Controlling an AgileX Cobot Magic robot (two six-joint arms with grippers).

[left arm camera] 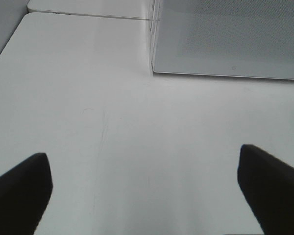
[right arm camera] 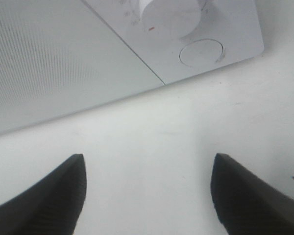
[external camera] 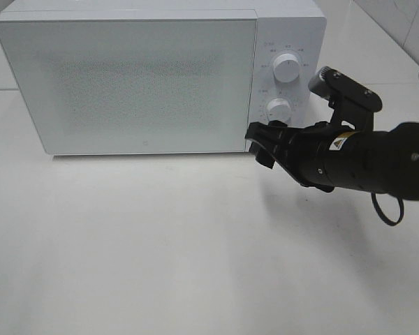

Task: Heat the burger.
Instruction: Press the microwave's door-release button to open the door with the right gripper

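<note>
White microwave (external camera: 133, 77) shut, right claw (external camera: 260, 146) spread alongside.

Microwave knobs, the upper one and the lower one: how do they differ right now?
The upper knob sits higher on the control panel; the lower knob sits beneath it. The right tool hovers, open, just below the lower knob, farther from the upper knob. Both are white, round, and right of the microwave door.

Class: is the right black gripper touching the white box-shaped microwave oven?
Apart. The right wrist view shows white table between the right black gripper and the white box-shaped microwave oven.
</note>
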